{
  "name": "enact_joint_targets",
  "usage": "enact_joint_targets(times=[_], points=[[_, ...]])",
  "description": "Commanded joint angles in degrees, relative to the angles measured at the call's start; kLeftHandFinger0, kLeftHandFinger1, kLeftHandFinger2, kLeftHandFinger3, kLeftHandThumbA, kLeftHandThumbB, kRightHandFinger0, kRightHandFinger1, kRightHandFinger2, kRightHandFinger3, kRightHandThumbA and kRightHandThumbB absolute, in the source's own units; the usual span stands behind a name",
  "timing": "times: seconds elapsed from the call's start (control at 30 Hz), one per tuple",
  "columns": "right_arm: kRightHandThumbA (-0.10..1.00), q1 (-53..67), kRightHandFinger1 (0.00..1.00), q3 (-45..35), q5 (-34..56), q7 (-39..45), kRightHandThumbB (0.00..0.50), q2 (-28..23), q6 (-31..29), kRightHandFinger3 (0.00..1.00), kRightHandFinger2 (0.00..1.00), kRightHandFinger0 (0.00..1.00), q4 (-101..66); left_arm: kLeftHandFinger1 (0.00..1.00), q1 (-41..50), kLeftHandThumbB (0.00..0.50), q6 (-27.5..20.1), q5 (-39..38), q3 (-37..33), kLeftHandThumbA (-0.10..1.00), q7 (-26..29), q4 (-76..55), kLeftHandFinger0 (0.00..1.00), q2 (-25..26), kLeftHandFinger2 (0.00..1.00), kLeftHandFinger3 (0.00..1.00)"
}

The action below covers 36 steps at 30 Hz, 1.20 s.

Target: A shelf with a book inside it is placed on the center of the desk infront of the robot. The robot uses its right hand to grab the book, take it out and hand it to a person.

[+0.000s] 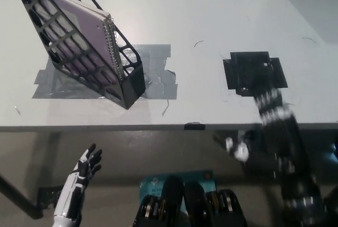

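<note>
The white desk [222, 16] is filling the upper part of the frame. At upper left the black mesh shelf [132, 82] is holding a spiral notebook [74, 31], light and slightly flexible; gripping near its wire binding seems best. The blurred right hand [269, 108], state unclear, is at right; the left hand [87, 166] is resting spread at lower left.

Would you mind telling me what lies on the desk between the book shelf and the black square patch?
In the head view, grey tape by the shelf, then bare white desk up to the black patch.
</note>
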Motion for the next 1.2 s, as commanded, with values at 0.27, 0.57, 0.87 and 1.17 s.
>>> enact_joint_targets(times=[0.27, 0.57, 0.87, 1.17], points=[[1.0, -28.41, 1.0, 2.83, 2.0, 2.12, 0.363, 6.53, 13.52, 1.0, 1.0, 1.0, 22.58, 1.0, -0.32, 0.31, -0.92, 2.05, -2.5, 1.0, -1.37, -2.82, 1.0, 0.24, 1.0, 1.0], [1.0, -40.23, 1.0, 0.18, 4.66, 2.79, 0.3, 10.76, 12.87, 1.0, 1.0, 1.0, 40.63, 1.0, -0.61, 0.333, -1.15, 1.06, -2.84, 1.0, -2.04, -2.79, 1.0, 0.1, 1.0, 1.0], [1.0, -45.96, 1.0, 1.37, 2.21, 2.01, 0.463, 14.08, 12.1, 1.0, 1.0, 1.0, 51.23, 1.0, -0.43, 0.296, -1.37, 2.47, -3.06, 1.0, -1.64, -3.89, 1.0, 0.41, 1.0, 1.0], [1.0, -45.97, 1.0, 0.19, 3.6, 2.5, 0.383, 15.52, 11.58, 1.0, 1.0, 1.0, 53.74, 1.0, -1.08, 0.296, -0.97, 2.49, -3.2, 1.0, -1.97, -4.04, 1.0, 0.84, 1.0, 1.0]])
